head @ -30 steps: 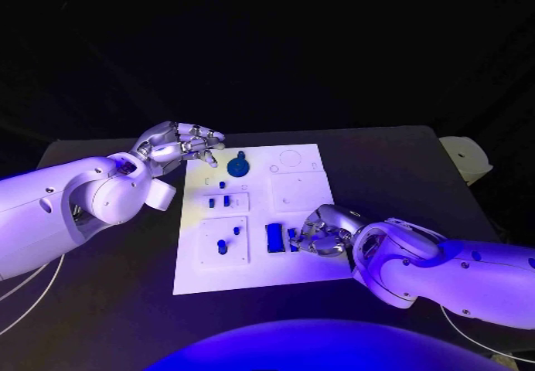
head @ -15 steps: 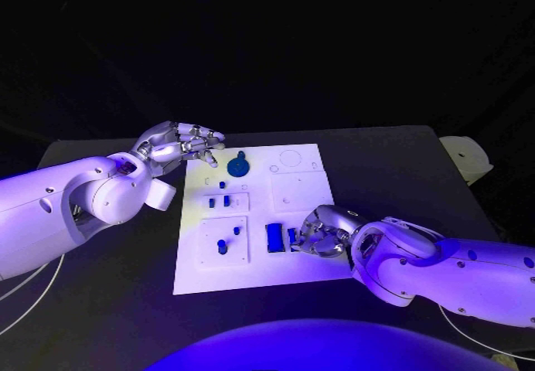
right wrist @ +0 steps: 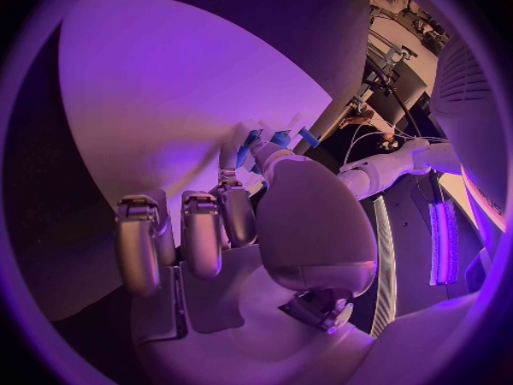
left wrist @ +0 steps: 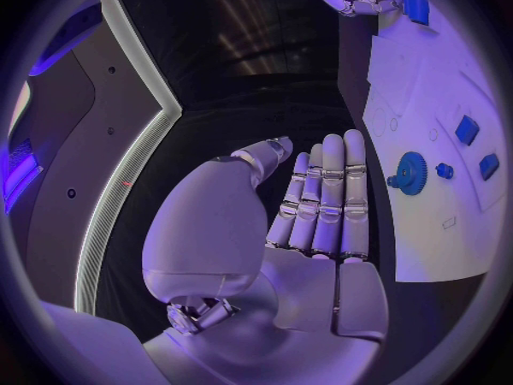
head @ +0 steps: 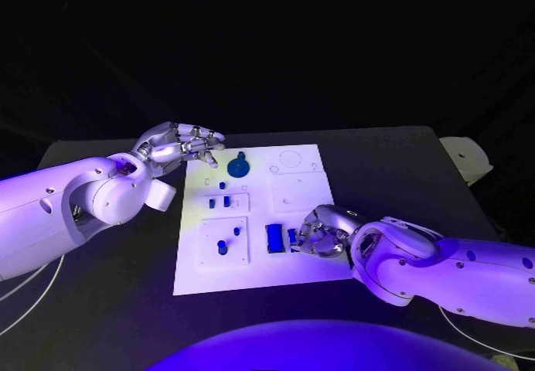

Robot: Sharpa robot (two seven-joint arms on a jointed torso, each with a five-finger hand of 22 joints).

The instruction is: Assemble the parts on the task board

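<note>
**Table and board: status at time of check**

Black table (head: 111,309) in a dark room, with the white board (head: 257,274) at its middle, lying flat.

Left hand (head: 178,143): found just off the board's far left corner, over bare table. Fingers extended and side by side, thumb set apart, as seen in the left wrist view (left wrist: 321,222). Nothing held, nothing touched. Recorded as unloaded, fingers not closed.

Right hand (head: 323,232): found at the board's near right part, fingers curled down above the board surface. Fingertips (right wrist: 230,158) near a small part (head: 292,234). Cannot tell whether that part is pinched, merely touched or neither, since any contact would be hidden by the hand itself.

Parts on the board:
- Gear (head: 237,165), round and blue, near the far edge, just beside the left hand but apart from it. Confirmed in the left wrist view (left wrist: 410,173).
- Pair of small blocks (head: 219,202), side by side in the left middle panel.
- Two small pieces (head: 222,247) in the near left panel.
- Bar (head: 274,237), long and dark blue, lying just left of the small part at the right hand.

Whether any of these parts is seated in its recess cannot be judged.
</note>
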